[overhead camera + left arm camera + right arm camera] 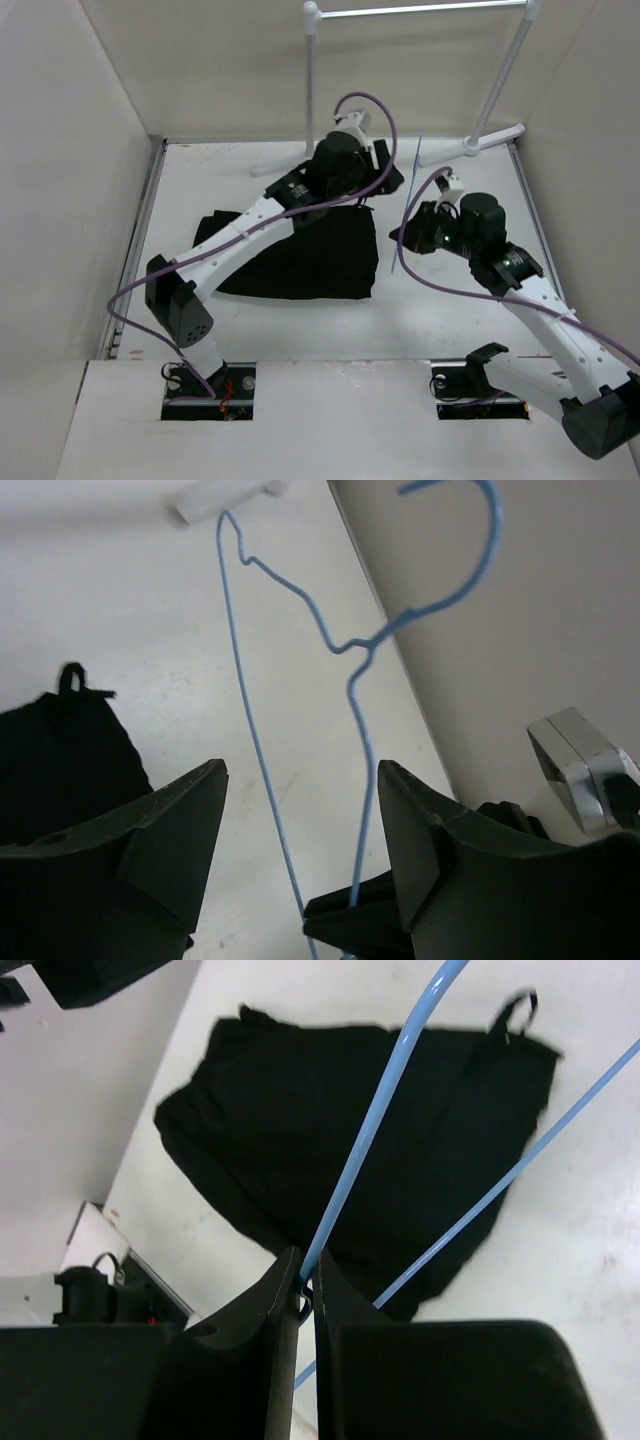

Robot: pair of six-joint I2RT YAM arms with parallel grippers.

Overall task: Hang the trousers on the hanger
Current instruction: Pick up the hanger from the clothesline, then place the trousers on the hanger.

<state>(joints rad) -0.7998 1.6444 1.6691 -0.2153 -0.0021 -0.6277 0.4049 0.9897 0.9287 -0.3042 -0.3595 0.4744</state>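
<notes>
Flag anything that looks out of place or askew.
The hanger, a thin blue wire one, is off the rack: the right gripper pinches its wire and holds it tilted above the table. The trousers lie rumpled on the table, not over the hanger. The left gripper stands open near the hanger.

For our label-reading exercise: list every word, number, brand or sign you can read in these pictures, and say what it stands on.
None: no readable text shows on the trousers, the hanger, the rack, the left arm or the right arm.
</notes>
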